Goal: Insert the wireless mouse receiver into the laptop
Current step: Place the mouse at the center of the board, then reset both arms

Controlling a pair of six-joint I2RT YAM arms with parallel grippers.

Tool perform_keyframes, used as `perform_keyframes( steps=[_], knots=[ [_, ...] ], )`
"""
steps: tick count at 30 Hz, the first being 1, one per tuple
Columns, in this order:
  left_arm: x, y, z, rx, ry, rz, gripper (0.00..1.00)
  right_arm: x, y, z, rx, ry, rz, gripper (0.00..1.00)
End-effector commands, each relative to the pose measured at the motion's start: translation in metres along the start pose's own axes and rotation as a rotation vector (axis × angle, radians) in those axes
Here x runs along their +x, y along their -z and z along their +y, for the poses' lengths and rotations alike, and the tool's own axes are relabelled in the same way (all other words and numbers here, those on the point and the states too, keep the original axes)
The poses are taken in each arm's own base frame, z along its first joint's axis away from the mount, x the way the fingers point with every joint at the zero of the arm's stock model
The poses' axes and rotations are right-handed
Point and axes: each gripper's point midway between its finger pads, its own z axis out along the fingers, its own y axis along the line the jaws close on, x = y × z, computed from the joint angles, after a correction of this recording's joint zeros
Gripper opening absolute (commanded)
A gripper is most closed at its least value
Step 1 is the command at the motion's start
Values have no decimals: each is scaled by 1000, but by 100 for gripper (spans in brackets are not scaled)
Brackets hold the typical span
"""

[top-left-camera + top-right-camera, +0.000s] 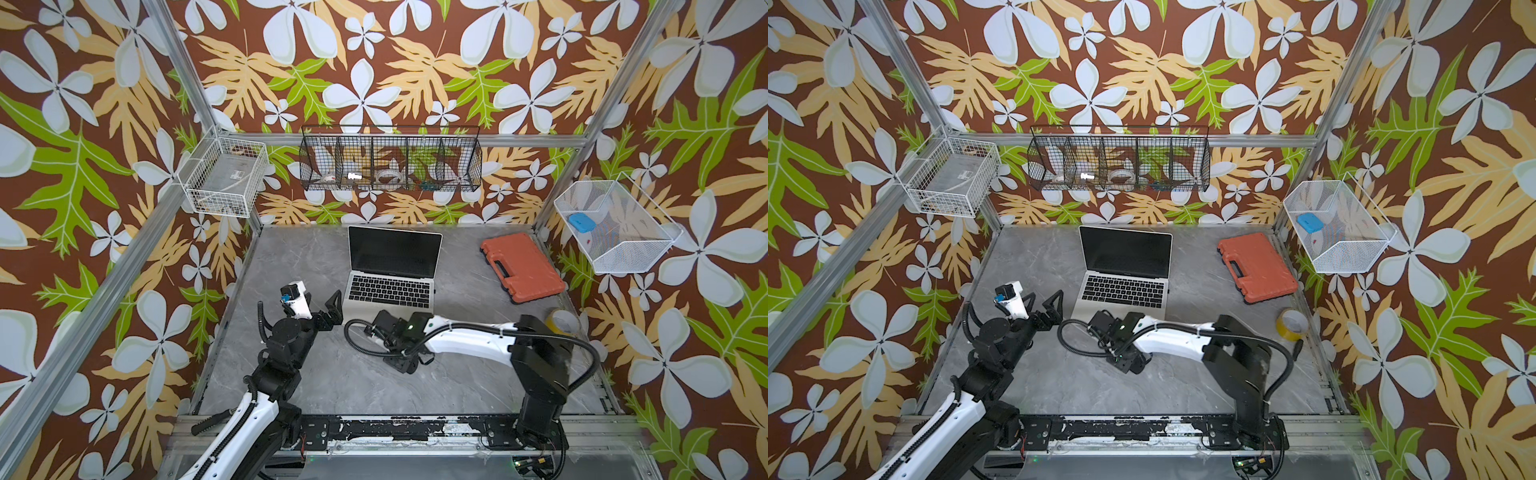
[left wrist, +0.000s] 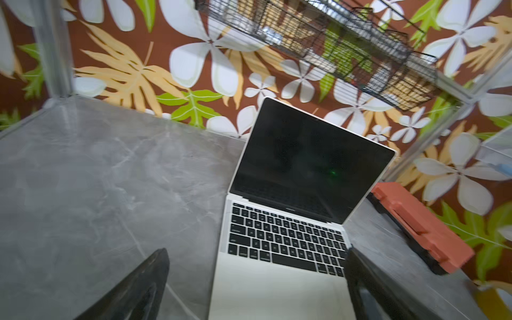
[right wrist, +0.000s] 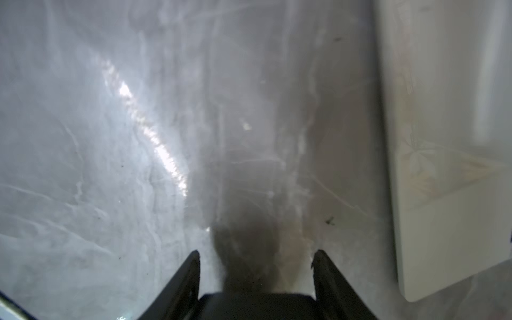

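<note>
Pincer on left (image 1: 1043,300) gapes beside laptop (image 1: 1123,286); right pincer (image 3: 256,257) points down, parted.

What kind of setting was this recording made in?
Most likely a staged robot test cell, not a real office: floral panels in an aluminium frame, a black wire basket hung on the wall, a laptop on a grey tabletop.
</note>
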Motion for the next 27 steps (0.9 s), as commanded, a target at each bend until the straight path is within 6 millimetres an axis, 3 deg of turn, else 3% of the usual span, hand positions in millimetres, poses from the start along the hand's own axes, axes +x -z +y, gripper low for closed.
perform_keyframes(
  steps=[1, 3, 4, 6, 9, 11, 14, 16, 19, 21, 25, 27],
  knots=[
    [-12, 0, 31, -168, -37, -111, 100, 7, 3, -10, 75, 102, 46, 72],
    [-10, 0, 43, -225, -76, -138, 100, -5, 14, -14, 79, 68, -34, 96],
    [-9, -1, 47, -251, -99, -146, 100, -11, 23, -19, 83, 33, -83, 100],
    [-13, -3, 55, -301, -146, -166, 100, -19, 42, -38, 88, -72, -180, 100],
    [-19, -11, 72, -361, -193, -168, 100, -15, 71, -96, 144, -317, -355, 99],
    [-19, -17, 89, -379, -172, -157, 100, 11, 85, -155, 216, -558, -454, 99],
    [-14, -21, 103, -364, -189, -175, 100, 101, 85, -241, 388, -954, -536, 100],
    [-16, -19, 97, -318, -249, -235, 100, 166, 83, -277, 512, -1150, -587, 99],
    [-6, -30, 82, -195, -265, -211, 100, 243, 76, -295, 674, -1328, -637, 99],
    [-2, -35, 58, -58, -297, -208, 100, 265, 82, -301, 731, -1352, -690, 99],
    [15, -40, 54, 5, -327, -216, 100, 263, 102, -294, 863, -1157, -873, 100],
    [27, -51, 65, -48, -325, -120, 100, 255, 105, -287, 878, -1062, -940, 99]
  ],
)
